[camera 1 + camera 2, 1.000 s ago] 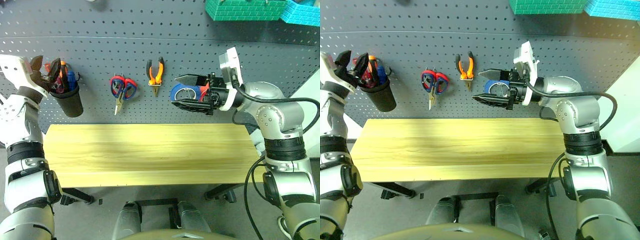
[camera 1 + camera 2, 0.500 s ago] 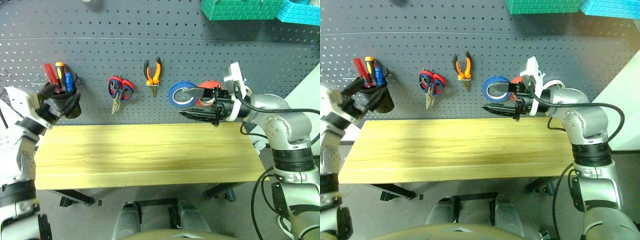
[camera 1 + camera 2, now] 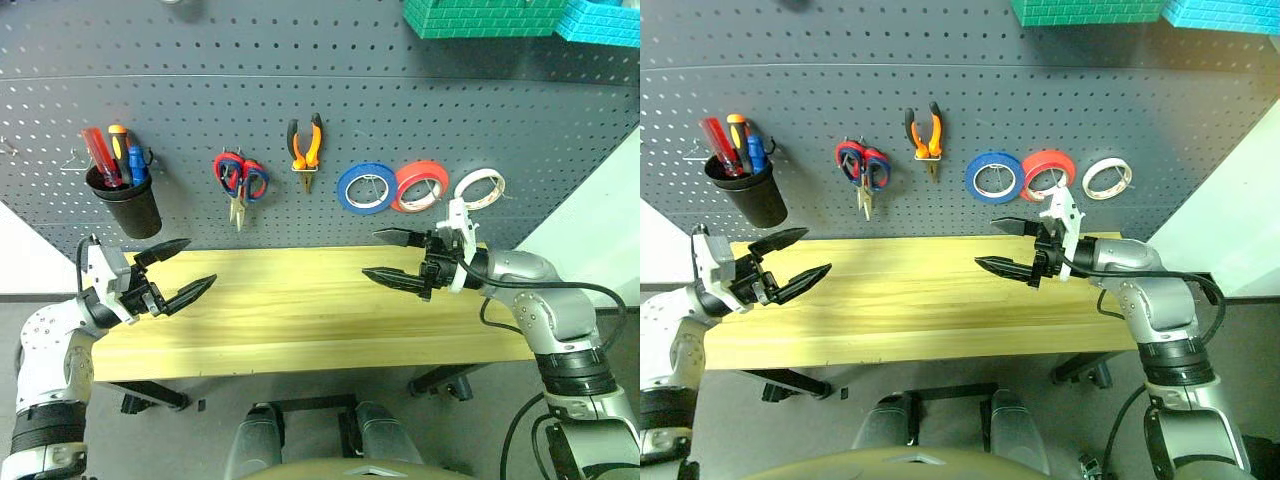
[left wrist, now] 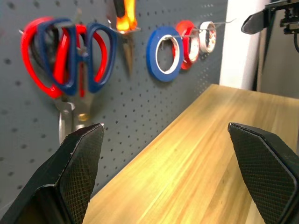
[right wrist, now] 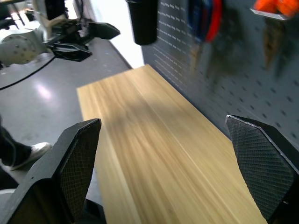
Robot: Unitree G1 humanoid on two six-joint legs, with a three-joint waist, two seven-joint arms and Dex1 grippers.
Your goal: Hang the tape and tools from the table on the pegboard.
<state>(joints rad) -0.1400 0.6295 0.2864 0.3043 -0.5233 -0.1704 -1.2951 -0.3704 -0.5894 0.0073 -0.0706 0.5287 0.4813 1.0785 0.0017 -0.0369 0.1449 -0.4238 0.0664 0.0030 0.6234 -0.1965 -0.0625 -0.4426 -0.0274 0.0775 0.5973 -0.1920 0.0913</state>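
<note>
3 rolls are hanging in a row on the pegboard [image 3: 300,60]: a blue roll [image 3: 364,188], a red roll [image 3: 420,186] and, at its 3 o'clock, the tape [image 3: 480,187]. At the blue roll's 9 o'clock, the pliers [image 3: 307,147] are hanging; further along, the scissors [image 3: 240,183] are sharing a hook with a red-handled pair. The screwdriver [image 3: 100,155] is standing in the black cup [image 3: 127,203]. Over the table [image 3: 300,310], the left gripper [image 3: 172,271] and right gripper [image 3: 393,257] are holding nothing, fingers spread apart.
</note>
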